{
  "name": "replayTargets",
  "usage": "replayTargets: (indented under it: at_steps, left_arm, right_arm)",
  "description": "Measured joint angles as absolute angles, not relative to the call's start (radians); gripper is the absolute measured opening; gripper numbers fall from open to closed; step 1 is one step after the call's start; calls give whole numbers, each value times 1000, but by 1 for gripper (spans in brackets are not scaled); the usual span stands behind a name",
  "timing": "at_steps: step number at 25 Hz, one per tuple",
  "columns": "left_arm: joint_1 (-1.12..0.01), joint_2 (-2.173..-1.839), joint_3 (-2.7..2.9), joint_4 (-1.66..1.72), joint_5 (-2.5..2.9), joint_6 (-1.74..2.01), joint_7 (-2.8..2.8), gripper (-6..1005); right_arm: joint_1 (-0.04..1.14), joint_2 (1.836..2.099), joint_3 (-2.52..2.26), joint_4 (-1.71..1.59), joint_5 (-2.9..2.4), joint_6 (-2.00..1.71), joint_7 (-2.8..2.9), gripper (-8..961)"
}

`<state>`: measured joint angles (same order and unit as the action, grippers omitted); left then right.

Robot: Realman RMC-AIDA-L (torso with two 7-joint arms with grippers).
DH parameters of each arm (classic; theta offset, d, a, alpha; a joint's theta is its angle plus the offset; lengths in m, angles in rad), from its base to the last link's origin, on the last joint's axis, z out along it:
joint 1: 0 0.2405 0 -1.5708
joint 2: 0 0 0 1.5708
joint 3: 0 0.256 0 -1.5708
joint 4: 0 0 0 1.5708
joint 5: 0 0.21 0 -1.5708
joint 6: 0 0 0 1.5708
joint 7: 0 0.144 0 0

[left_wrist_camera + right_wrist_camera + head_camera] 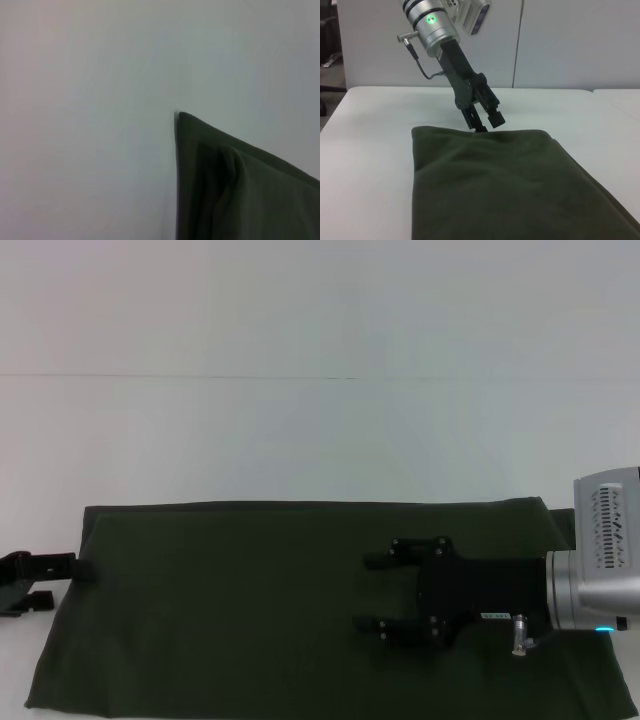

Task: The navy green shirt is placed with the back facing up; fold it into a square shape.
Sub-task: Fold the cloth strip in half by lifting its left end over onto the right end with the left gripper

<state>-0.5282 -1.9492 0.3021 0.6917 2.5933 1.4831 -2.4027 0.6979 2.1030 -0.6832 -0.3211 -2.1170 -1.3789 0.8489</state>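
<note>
The navy green shirt (pixel 230 610) lies plain side up on the white table (pixel 300 440), as a long flat band running left to right. My right gripper (pixel 362 592) hovers over its right half, open, fingers pointing left and holding nothing. At the shirt's left end my left gripper (pixel 60 583) stands open, one fingertip touching the cloth edge. The right wrist view looks along the shirt (pixel 500 185) to the left gripper (pixel 487 124) at its far edge. In the left wrist view only a corner of the shirt (pixel 250 200) shows on the table.
The white table stretches far behind the shirt, with a thin seam line (pixel 300 377) across it. The shirt's near edge runs close to the front of the head view. Pale wall panels (pixel 560 40) stand behind the table.
</note>
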Motion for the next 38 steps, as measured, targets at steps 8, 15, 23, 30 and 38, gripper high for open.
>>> replayTargets:
  at_steps: [8, 15, 23, 30, 38]
  left_arm:
    - [-530, -1950, 318, 692, 2593, 1489, -2407, 867]
    - [-531, -1952, 330, 681, 2593, 1489, -2407, 867]
    - [-535, -1955, 337, 669, 2592, 1498, -2417, 866]
    - [-549, -1963, 342, 646, 2585, 1499, -2418, 864]
    - [-585, -1965, 342, 603, 2585, 1497, -2411, 862]
  right_arm:
    - [698, 2103, -686, -320, -2117, -1376, 851, 748]
    - [698, 2103, -686, -315, -2117, -1377, 851, 748]
    - [698, 2103, -686, -309, -2117, -1377, 851, 749]
    - [698, 2103, -686, -303, -2117, -1380, 851, 749]
    - [698, 2103, -686, -299, -2117, -1382, 851, 748]
